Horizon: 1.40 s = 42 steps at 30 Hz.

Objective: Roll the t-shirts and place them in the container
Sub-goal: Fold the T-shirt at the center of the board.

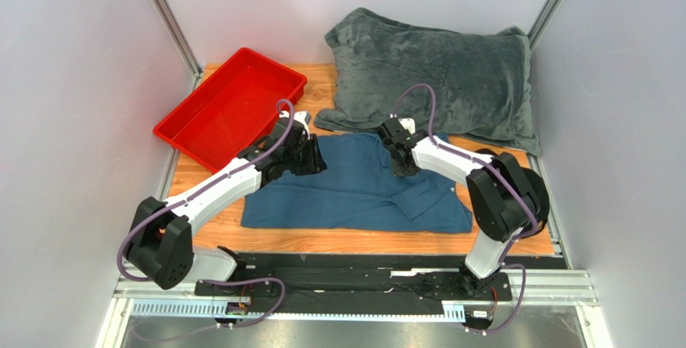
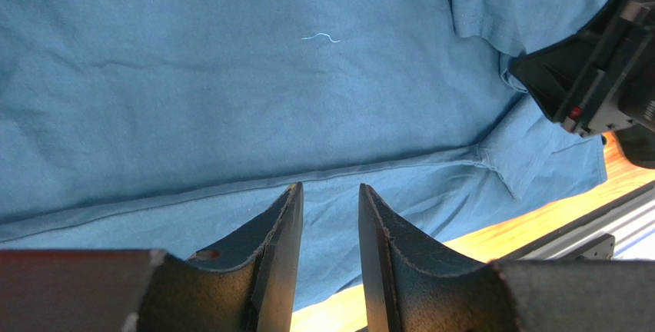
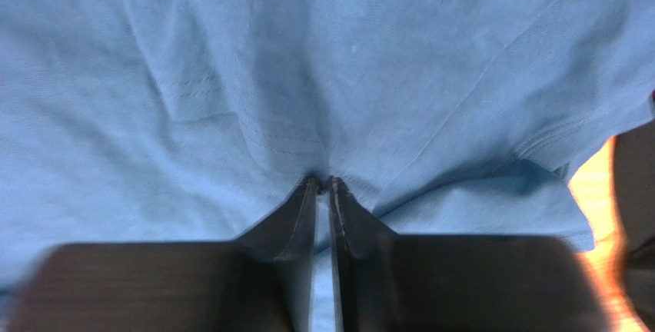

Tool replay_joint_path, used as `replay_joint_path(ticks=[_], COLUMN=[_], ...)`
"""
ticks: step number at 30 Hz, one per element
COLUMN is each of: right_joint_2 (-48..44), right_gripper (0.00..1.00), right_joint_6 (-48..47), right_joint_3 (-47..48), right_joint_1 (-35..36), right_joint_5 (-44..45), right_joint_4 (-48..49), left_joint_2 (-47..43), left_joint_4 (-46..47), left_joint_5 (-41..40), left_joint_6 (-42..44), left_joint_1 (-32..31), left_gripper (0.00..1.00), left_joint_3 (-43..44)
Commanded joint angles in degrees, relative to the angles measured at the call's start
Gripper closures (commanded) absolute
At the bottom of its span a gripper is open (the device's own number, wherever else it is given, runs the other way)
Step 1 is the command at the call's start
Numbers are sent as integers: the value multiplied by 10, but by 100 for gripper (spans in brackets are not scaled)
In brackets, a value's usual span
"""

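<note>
teal-blue soft cotton t-shirt (image 1: 354, 191) lies creased on wooden surface (image 1: 322, 240); right claw (image 3: 324, 186) pinches its fabric, left claw (image 2: 329, 201) parted.

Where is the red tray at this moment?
In the top view the red tray sits at the back left, left of the grey blanket, just beyond the left hand and the t-shirt.

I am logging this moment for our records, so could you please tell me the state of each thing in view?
t-shirt, spread out flat, not rolled.
left hand, open, above the t-shirt.
right hand, shut on a pinch of the t-shirt.
red tray, empty.
grey blanket, lying loose at the far edge.
</note>
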Motion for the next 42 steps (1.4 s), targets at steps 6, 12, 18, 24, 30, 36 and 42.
replay_joint_path(ticks=[6, 12, 18, 24, 30, 36, 42], right_joint_2=[51, 100, 155, 170, 186, 173, 146], right_gripper=[100, 100, 100, 100, 75, 61, 56], right_joint_6=[-36, -63, -96, -115, -141, -155, -127], right_joint_3=[152, 265, 348, 393, 410, 399, 397], right_joint_1=[-28, -67, -95, -98, -98, -98, -106], right_joint_5=[77, 85, 79, 97, 99, 89, 85], right_joint_4=[-33, -56, -54, -27, -6, 17, -6], left_joint_2=[-15, -19, -35, -49, -51, -46, -25], left_joint_4=[7, -3, -27, -42, -44, -16, 22], left_joint_5=[2, 8, 13, 18, 42, 84, 148], left_joint_6=[11, 22, 44, 54, 59, 62, 57], left_joint_1=[-1, -1, -1, -1, -1, -1, -6], left_gripper=[59, 59, 59, 59, 59, 58, 58], left_joint_3=[-3, 0, 2, 4, 4, -3, -9])
